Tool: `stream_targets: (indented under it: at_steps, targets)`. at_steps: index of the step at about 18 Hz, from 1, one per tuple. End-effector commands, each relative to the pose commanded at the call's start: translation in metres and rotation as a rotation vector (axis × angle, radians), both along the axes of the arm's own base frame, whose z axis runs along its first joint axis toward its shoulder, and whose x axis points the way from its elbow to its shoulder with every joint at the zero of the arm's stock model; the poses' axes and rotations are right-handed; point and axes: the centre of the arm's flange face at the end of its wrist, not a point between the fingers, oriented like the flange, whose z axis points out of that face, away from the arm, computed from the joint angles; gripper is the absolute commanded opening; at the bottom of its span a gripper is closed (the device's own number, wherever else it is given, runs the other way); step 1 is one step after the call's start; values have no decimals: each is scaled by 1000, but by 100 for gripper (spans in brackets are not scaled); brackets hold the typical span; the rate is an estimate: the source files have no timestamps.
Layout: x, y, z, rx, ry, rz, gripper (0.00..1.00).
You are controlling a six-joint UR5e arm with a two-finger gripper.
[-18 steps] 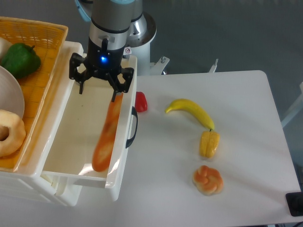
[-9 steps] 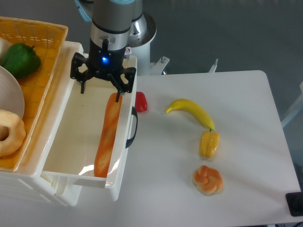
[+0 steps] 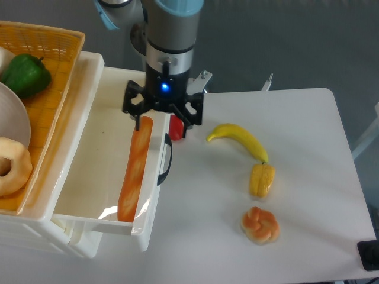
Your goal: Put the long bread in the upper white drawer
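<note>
The gripper [image 3: 161, 122] hangs with its fingers spread and nothing between them, over the front wall of the upper white drawer [image 3: 89, 171], above the black handle [image 3: 166, 158]. The long bread [image 3: 134, 170] lies inside that drawer, along its right wall. A red piece [image 3: 176, 128], banana [image 3: 238, 138], yellow pepper and knotted bun [image 3: 260, 225] sit on the table [image 3: 296, 136]

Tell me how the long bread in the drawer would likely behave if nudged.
The long bread looks rigid, keeping one straight line along the upper white drawer, so it would probably pivot as one piece. Its glossy crust suggests it could slide on the smooth plastic. Rounded sides might let it roll sideways.
</note>
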Motion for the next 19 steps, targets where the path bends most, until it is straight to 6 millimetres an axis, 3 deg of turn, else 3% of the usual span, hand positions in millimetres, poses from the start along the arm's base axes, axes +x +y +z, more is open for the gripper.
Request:
stream_targets:
  at_steps: [9,19]
  targets:
    - [-44,-3,-50,-200,107,-99,100]
    - [-80,-1,-103,-284,130,-160,100]
